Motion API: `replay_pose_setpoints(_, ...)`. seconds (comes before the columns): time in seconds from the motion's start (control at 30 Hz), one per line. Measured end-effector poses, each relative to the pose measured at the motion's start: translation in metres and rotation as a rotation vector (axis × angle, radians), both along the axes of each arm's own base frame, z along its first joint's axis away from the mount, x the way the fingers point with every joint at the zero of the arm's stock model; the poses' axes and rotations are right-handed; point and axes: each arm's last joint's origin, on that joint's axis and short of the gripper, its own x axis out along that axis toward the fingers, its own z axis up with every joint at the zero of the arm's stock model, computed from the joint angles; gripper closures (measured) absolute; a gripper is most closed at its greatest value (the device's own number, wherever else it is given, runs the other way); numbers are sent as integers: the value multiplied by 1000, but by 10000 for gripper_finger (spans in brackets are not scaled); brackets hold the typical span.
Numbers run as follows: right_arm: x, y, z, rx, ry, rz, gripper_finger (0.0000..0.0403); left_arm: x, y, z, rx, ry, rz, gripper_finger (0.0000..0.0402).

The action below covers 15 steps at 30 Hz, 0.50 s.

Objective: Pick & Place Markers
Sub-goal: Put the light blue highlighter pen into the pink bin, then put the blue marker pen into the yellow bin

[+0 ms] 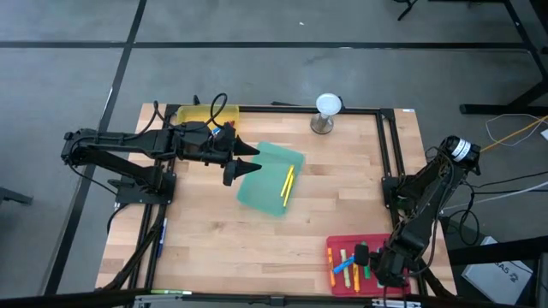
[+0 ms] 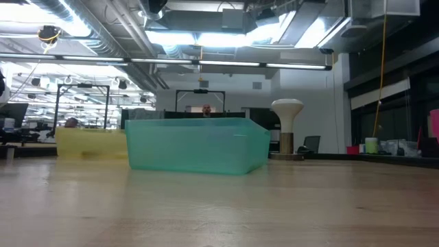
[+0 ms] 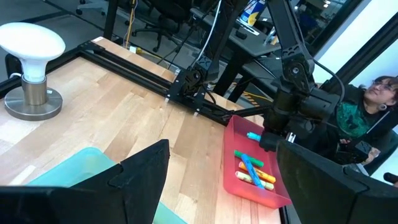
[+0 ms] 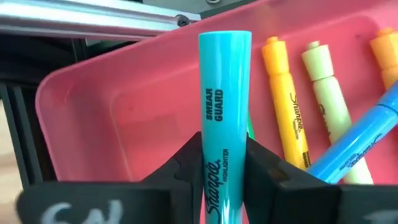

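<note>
A teal plastic highlighter marker [image 4: 224, 118] sits pinched between the right gripper's [image 4: 224, 177] dark fingers, above the shallow red plastic tray [image 4: 118, 112] holding orange, yellow and blue markers [image 4: 287, 102]. The left gripper [image 1: 248, 164] hovers spread wide at the translucent green tray [image 1: 261, 190], where two yellow markers [image 1: 287, 184] lie.

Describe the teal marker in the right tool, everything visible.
The teal marker is a smooth plastic highlighter with black print reading "SMEAR GUARD" and a Sharpie logo along its barrel. The right tool is shut on it, fingers pressing both sides, its blunt end pointing forward. It sits over the red tray, beside orange, yellow and blue markers lying there.
</note>
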Motion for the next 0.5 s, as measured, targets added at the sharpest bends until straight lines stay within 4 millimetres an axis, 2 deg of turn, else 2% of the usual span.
replay_pose_setpoints(0.3, 1, 1, 0, 17, 40, -94, 312, 0, 0, 0, 0, 0, 0, 114)
replay_pose_setpoints(0.5, 1, 1, 0, 18, 45, -105, 263, 0, 0, 0, 0, 0, 0, 114)
